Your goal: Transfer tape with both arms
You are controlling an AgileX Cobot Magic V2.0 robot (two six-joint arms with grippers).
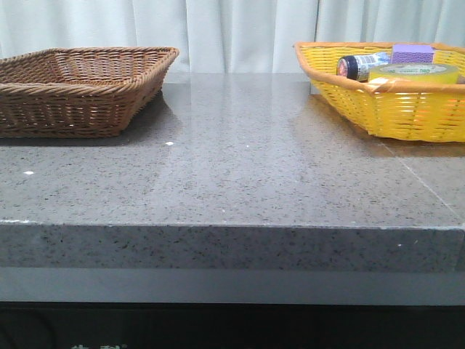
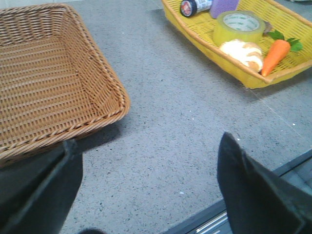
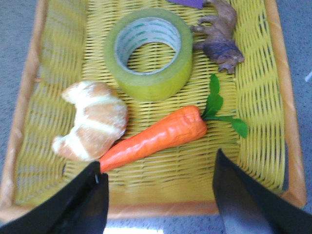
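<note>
The tape (image 3: 148, 52) lies flat inside the yellow basket (image 3: 273, 97), with its open core facing up and green print visible on the white inner ring. In the front view this basket (image 1: 407, 109) stands on the right side of the grey tabletop (image 1: 232, 167), and the tape (image 1: 414, 72) shows just above its rim.

Just beside the tape in the basket lie a bread roll (image 3: 92, 122) and an orange toy carrot (image 3: 156, 136) with green leaves; the carrot touches the roll. On the other side of the tape is a small brown animal figure (image 3: 222, 34), perhaps a toy, but the picture is too blurred to tell which animal. A purple block (image 2: 223, 7) and a dark-capped bottle (image 2: 194, 6) lie at the far end of the basket.

A brown wicker basket (image 1: 80, 87) stands on the left side of the tabletop, well apart from the yellow one.

The right gripper (image 3: 158, 195) hangs over the near edge of the yellow basket, its jaws spread wide and holding nothing. The left gripper (image 2: 148, 187) is above the bare tabletop beside the brown basket (image 2: 73, 97), its jaws also spread and free.
</note>
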